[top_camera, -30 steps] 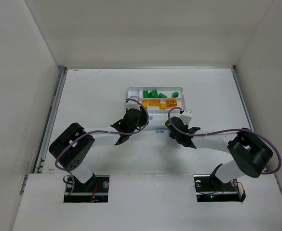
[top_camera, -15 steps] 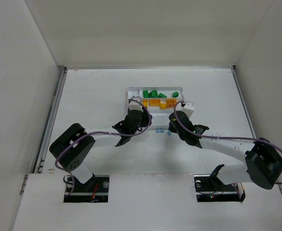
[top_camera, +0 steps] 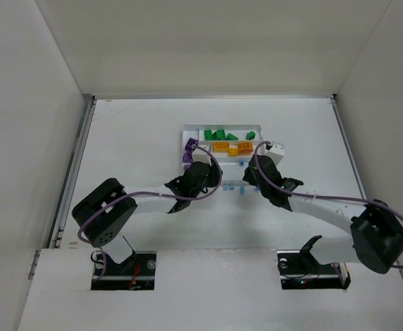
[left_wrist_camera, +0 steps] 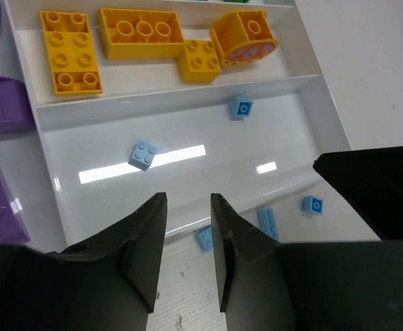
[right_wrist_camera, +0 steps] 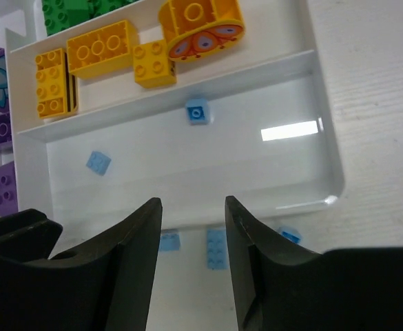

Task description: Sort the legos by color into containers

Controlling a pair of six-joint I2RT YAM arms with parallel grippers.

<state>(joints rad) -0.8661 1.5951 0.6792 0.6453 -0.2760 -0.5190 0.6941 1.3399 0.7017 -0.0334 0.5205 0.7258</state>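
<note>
Robotics lab test cell: bare white enclosure walls (top_camera: 215, 48), white bench (top_camera: 132, 138), two cabled robot arms (top_camera: 149, 198) bolted at its edge.
</note>
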